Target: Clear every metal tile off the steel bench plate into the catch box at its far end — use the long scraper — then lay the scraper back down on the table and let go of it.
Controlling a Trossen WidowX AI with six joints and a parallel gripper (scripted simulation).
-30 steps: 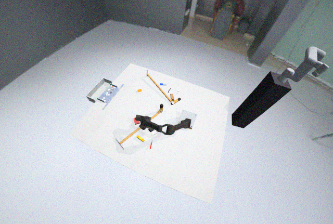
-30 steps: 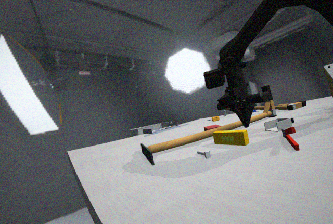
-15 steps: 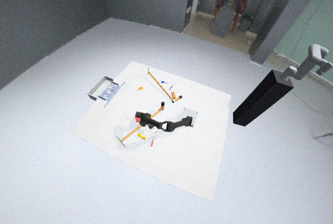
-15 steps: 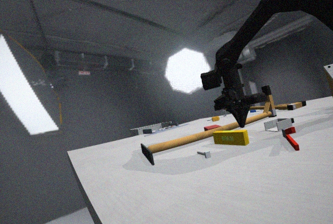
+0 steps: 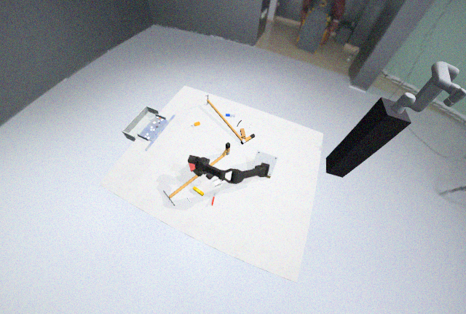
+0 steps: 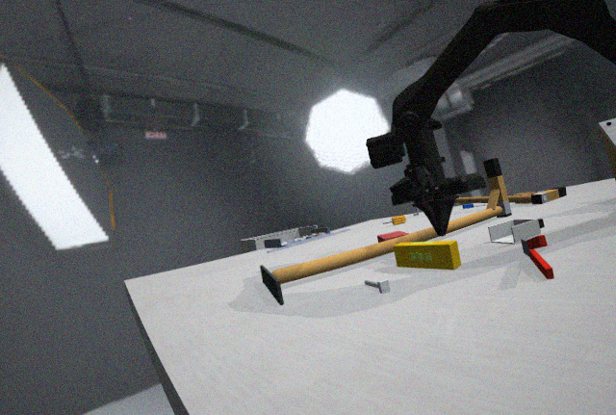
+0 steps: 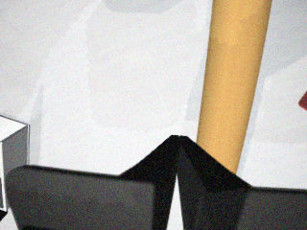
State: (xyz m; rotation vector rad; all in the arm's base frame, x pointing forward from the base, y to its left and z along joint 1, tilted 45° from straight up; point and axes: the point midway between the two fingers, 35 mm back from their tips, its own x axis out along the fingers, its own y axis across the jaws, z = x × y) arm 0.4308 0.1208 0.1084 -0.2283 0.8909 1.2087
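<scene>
A long scraper with a wooden handle point(image 5: 188, 182) point(image 6: 347, 255) point(image 7: 234, 81) lies flat on the white table, with its dark blade point(image 5: 169, 197) point(image 6: 271, 285) at the near end. My gripper point(image 6: 441, 231) point(image 7: 177, 143) points straight down, shut and empty. Its tips are low over the table, right beside the handle and not around it. The steel bench plate point(image 5: 167, 122), with several pale tiles point(image 5: 152, 127) on it, lies at the table's far left edge. The grey catch box point(image 5: 135, 122) stands at its outer end.
A second wooden-handled tool point(image 5: 223, 117) lies at the back. A yellow block point(image 5: 198, 190) point(image 6: 426, 254), a red block point(image 5: 192, 166) point(image 6: 392, 236), a red stick point(image 5: 212, 200) point(image 6: 539, 261), a grey bracket point(image 6: 512, 230) point(image 7: 11, 153) and a small bolt point(image 6: 377, 285) lie around the scraper.
</scene>
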